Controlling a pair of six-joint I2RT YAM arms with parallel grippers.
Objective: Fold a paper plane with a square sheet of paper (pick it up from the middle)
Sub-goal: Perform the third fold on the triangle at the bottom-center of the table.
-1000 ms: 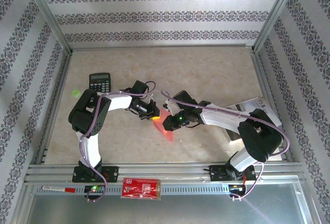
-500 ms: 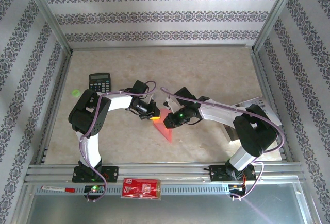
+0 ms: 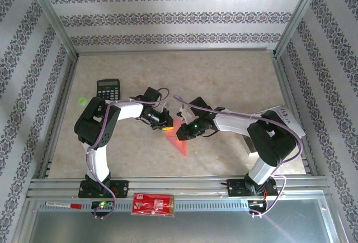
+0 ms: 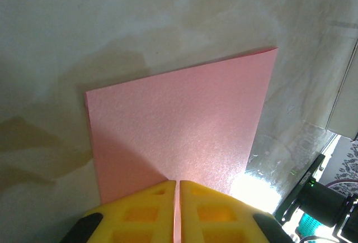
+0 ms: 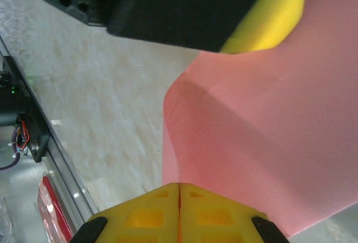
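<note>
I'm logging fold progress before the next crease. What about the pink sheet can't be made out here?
Top external: left gripper and right gripper cover part of the square sheet of paper; creases too small to see.
Left wrist: near edge behind the yellow fingers; glare washes out the corner beside them.
Right wrist: cut off at the right edge; left gripper covers its top.

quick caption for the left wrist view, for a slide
Left gripper slightly open at the near edge of the pink paper sheet, over the marbled table.
</note>
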